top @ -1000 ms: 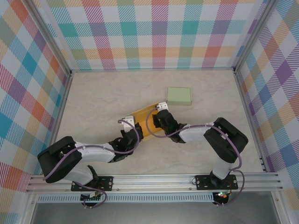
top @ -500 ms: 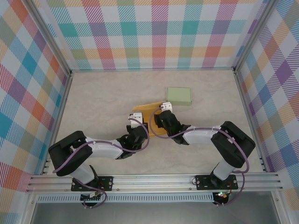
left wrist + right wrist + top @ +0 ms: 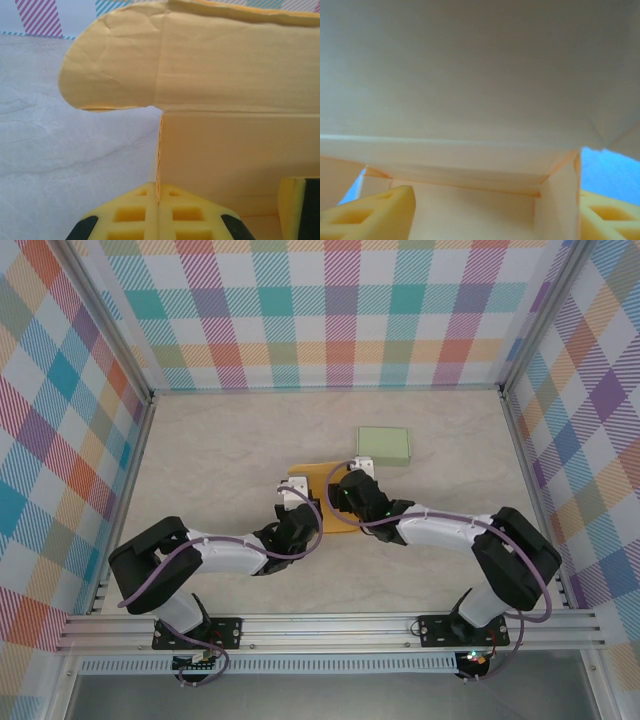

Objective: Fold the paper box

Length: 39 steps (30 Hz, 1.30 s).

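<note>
The yellow paper box (image 3: 316, 484) lies half formed near the middle of the worktop (image 3: 200, 460). The left hand (image 3: 159, 198) pinches one thin wall, probably to steady it. The right hand (image 3: 490, 212) is spread, with box panels between its fingers.

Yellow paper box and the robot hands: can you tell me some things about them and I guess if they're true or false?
1. The yellow paper box rests on the pale marbled table. True.
2. The left gripper pinches a thin wall of the box. True.
3. The right gripper is squeezed shut. False: its fingers stand apart, with box walls between them.
4. The pale green flat box sits on top of the yellow box. False: it lies on the table, farther back.
</note>
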Motion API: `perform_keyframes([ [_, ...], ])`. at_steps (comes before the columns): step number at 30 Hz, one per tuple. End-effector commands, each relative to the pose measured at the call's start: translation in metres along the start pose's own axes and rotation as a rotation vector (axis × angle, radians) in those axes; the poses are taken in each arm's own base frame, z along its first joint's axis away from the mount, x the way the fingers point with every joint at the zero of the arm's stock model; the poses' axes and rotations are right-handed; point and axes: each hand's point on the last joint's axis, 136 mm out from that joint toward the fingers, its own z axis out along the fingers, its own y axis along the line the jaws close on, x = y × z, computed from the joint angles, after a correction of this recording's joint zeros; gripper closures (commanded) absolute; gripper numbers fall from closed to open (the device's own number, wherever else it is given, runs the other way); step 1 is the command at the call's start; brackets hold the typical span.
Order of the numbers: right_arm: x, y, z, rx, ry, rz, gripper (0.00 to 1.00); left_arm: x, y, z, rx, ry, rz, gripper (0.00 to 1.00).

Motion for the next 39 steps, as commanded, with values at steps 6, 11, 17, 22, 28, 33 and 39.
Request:
perform_keyframes([
  [6, -0.021, 0.004, -0.03, 0.0, 0.074, -0.013, 0.07, 0.0, -0.001, 0.0, 0.011, 0.014, -0.004, 1.0],
  [11, -0.031, -0.005, -0.048, -0.013, 0.096, -0.051, 0.04, 0.001, -0.003, 0.002, 0.033, 0.021, 0.049, 1.0],
  [17, -0.046, -0.005, -0.077, -0.182, 0.104, -0.061, 0.13, -0.002, -0.009, 0.001, 0.068, 0.03, 0.078, 0.94],
  [22, -0.051, -0.009, -0.093, -0.324, 0.131, -0.069, 0.17, -0.011, -0.014, -0.005, 0.111, 0.049, 0.08, 0.72],
  [28, -0.051, -0.02, -0.081, -0.326, 0.182, -0.161, 0.25, -0.03, -0.005, -0.022, 0.126, 0.072, 0.041, 0.44],
  [33, -0.058, -0.03, -0.068, -0.352, 0.173, -0.23, 0.25, -0.039, 0.012, -0.033, 0.109, 0.147, -0.006, 0.51],
  [39, -0.061, -0.036, -0.051, -0.392, 0.183, -0.288, 0.28, -0.036, -0.016, -0.039, 0.299, 0.241, 0.077, 0.59],
])
